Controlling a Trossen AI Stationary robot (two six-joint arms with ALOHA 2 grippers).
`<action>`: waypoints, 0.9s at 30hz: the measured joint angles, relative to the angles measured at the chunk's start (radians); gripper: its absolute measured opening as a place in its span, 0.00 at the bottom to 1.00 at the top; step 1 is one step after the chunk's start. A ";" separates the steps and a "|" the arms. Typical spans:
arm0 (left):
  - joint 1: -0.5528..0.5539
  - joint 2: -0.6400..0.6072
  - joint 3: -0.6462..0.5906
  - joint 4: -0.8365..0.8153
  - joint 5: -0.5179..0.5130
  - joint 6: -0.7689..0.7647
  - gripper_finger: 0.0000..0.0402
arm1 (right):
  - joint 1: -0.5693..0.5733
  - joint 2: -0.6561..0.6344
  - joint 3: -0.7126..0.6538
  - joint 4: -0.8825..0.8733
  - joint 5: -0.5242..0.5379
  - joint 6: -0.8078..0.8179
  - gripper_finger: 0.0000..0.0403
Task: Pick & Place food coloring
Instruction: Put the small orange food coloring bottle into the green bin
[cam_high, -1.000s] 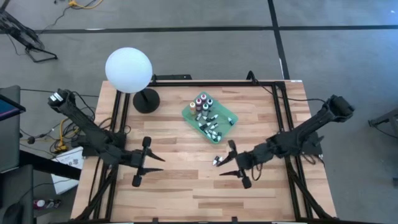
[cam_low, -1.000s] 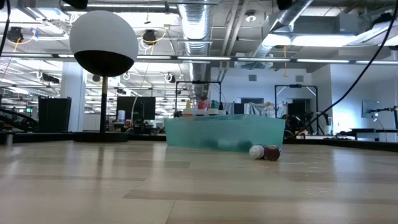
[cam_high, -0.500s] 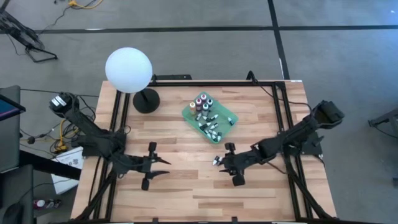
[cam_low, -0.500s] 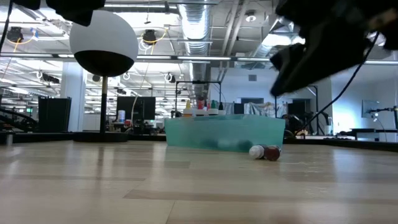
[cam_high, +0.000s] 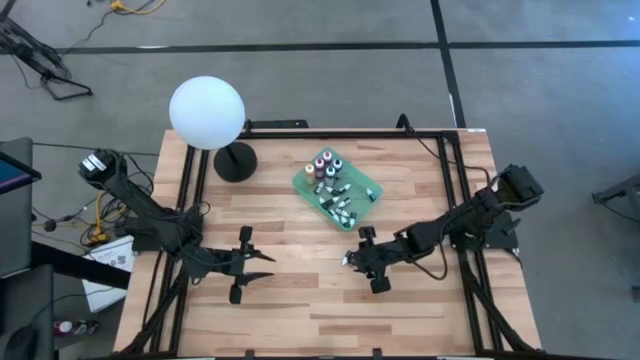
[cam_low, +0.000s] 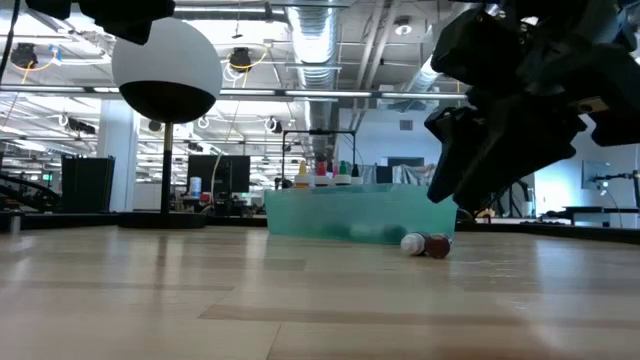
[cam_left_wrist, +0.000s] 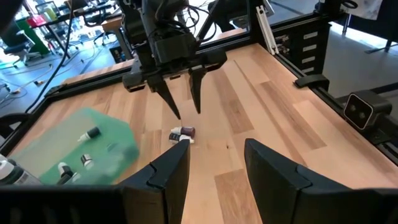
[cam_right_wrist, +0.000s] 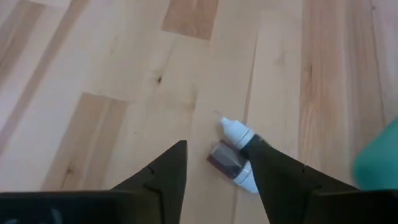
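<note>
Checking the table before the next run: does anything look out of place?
Yes. Two dark bottles lie on their sides on the bare table, outside the green tray. The open right gripper hangs right over them.

Colours on the bench: pale wood, green tray, dark arms.

Table (cam_high: 300, 300) was light blond wood in plank strips, framed in black. Tray (cam_high: 366, 196) was mint green, translucent teal in the low view. The loose bottles (cam_right_wrist: 229, 162) had dark bodies and white caps. The lamp globe (cam_high: 206, 112) was white on a black base. Right gripper (cam_high: 371, 258) and left gripper (cam_high: 243, 265) were black.
</note>
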 joint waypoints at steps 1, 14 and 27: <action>0.000 0.000 0.000 0.000 0.000 0.001 0.37 | -0.004 0.000 0.000 0.001 0.000 -0.003 0.42; 0.000 0.000 0.000 -0.010 -0.001 0.007 0.37 | -0.041 0.067 -0.001 0.028 -0.050 -0.052 0.47; 0.000 0.000 0.000 -0.010 -0.002 0.005 0.37 | -0.051 0.081 -0.001 -0.002 -0.051 -0.053 0.42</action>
